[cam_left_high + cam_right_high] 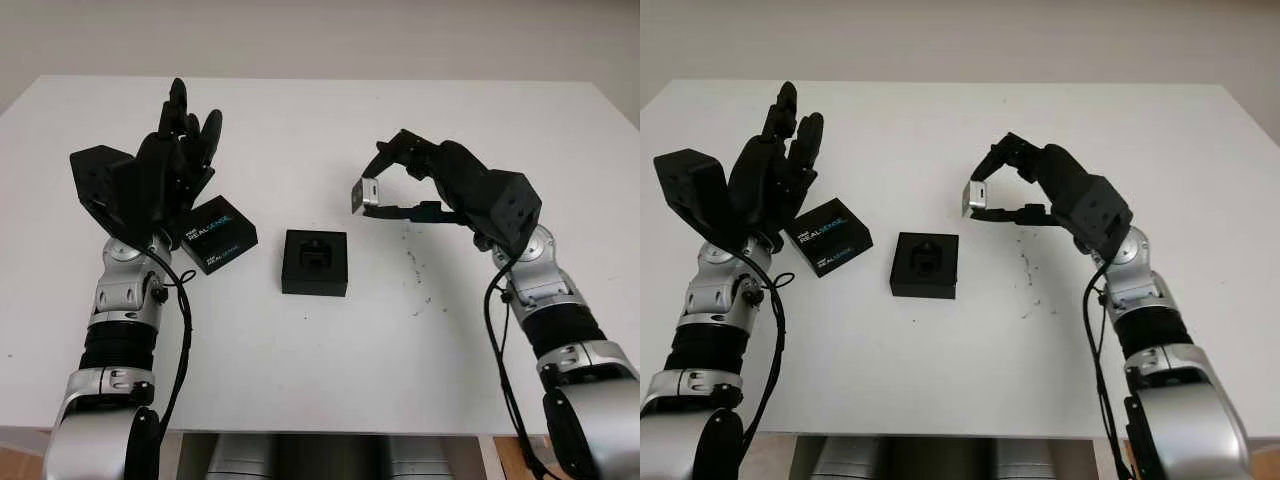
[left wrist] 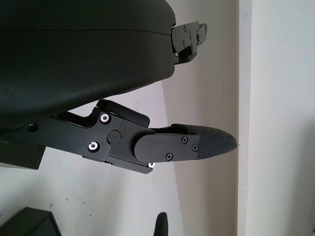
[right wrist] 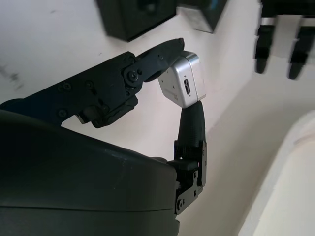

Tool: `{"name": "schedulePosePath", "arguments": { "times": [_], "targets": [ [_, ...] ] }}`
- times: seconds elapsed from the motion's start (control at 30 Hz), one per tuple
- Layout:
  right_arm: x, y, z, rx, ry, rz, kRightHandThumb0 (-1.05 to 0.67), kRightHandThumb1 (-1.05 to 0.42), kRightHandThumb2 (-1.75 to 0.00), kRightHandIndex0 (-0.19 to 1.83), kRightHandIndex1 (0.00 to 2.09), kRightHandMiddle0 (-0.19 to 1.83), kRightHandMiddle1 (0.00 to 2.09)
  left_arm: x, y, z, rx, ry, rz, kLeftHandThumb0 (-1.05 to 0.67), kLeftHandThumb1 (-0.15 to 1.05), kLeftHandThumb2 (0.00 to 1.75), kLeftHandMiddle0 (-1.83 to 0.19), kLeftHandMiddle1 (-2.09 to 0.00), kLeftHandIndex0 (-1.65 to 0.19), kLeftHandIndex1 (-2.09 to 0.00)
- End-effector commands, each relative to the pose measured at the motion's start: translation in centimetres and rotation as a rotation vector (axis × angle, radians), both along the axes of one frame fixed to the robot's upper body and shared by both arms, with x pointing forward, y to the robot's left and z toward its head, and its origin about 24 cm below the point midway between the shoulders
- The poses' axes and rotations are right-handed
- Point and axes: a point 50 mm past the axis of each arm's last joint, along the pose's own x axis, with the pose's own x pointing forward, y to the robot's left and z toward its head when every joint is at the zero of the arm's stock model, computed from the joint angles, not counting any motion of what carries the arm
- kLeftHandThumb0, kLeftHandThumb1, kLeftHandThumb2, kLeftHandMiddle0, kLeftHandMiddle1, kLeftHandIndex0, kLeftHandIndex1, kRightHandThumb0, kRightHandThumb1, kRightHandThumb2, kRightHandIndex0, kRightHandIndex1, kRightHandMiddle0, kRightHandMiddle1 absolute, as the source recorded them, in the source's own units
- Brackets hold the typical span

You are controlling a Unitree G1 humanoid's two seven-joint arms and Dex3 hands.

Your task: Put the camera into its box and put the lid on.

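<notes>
Soft, even light falls from above on the white bench (image 1: 320, 130), which reads bright without harsh glare. The black box (image 1: 315, 263) casts only a faint, narrow shadow at its base, and the lid (image 1: 218, 235) left of the box does the same. Small dark specks to the right of the box stay crisp. In the right wrist view the silver camera (image 3: 183, 81) is sharp with a mild sheen, while the box beyond it is blurred. The left hand (image 2: 187, 145) close to its lens looks sharp, with little detail in its black shell.

Silver camera (image 1: 366, 194) pinched in right hand (image 1: 400, 185); black box (image 1: 315, 262) open; lid (image 1: 219, 234) beside.
</notes>
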Motion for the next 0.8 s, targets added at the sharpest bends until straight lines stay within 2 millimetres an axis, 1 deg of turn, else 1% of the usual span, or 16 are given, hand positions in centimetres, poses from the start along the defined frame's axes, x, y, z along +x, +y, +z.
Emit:
{"name": "schedulePosePath", "arguments": {
  "times": [0.0, 0.17, 0.37, 0.53, 0.77],
  "targets": [
    [-0.3, 0.8, 0.3, 0.064, 0.001, 0.019, -0.39, -0.92, -0.06, 0.21, 0.04, 0.33, 1.66, -0.2, 0.4, 0.1, 0.009, -0.01, 0.005, -0.63, 1.05, 0.41, 0.19, -0.02, 0.19, 0.0],
    [-1.0, 3.0, -0.5, 0.12, 0.057, 0.07, -0.43, -0.91, -0.05, 0.2, 0.04, 0.33, 1.7, -0.3, 0.5, 0.1, 0.008, -0.012, 0.004, -0.63, 1.05, 0.4, 0.19, -0.02, 0.19, 0.0],
    [-1.6, 5.0, -2.0, 0.105, 0.088, 0.102, -0.44, -0.88, -0.04, 0.21, 0.04, 0.38, 1.73, -0.3, 0.5, 0.2, 0.012, -0.01, 0.004, -0.63, 1.05, 0.4, 0.19, -0.02, 0.19, 0.0],
    [-1.8, 6.0, -3.1, 0.121, 0.147, 0.1, -0.43, -0.87, -0.05, 0.2, 0.04, 0.38, 1.73, -0.3, 0.6, 0.2, 0.016, -0.01, 0.007, -0.62, 1.05, 0.41, 0.19, -0.03, 0.19, 0.0],
    [-2.2, 6.6, -4.1, 0.147, 0.19, 0.097, -0.41, -0.88, -0.05, 0.19, 0.04, 0.37, 1.74, -0.2, 0.6, 0.3, 0.016, -0.008, 0.0, -0.63, 1.05, 0.4, 0.19, -0.03, 0.19, 0.0]
  ]
}}
